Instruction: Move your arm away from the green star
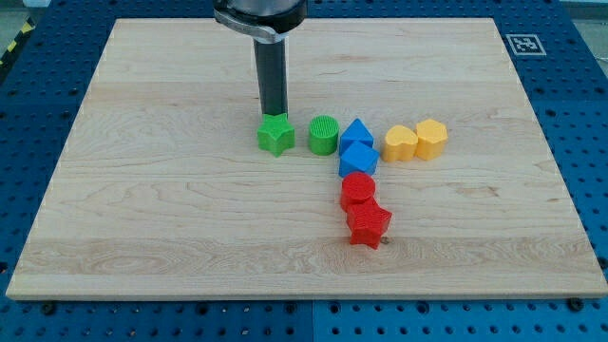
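Our tip [275, 114] touching top edge of small green plastic star block [275, 134]. No fingers, 1 bare rod. Star prob light, rigid, slides easy; don't nudge, retreat upward.

No readable words, letters, brand names or numbers are being shown anywhere in the camera view. The only sign being displayed is a small black-and-white square marker [521, 44], patterned like a machine-readable tag, which is being carried on the blue surface just outside the wooden board's corner toward the view's top right. Its pattern is too small for any code to be made out. A strip of yellow-and-black hazard striping [13, 45] is being glimpsed at the view's far left edge, with no lettering on it.
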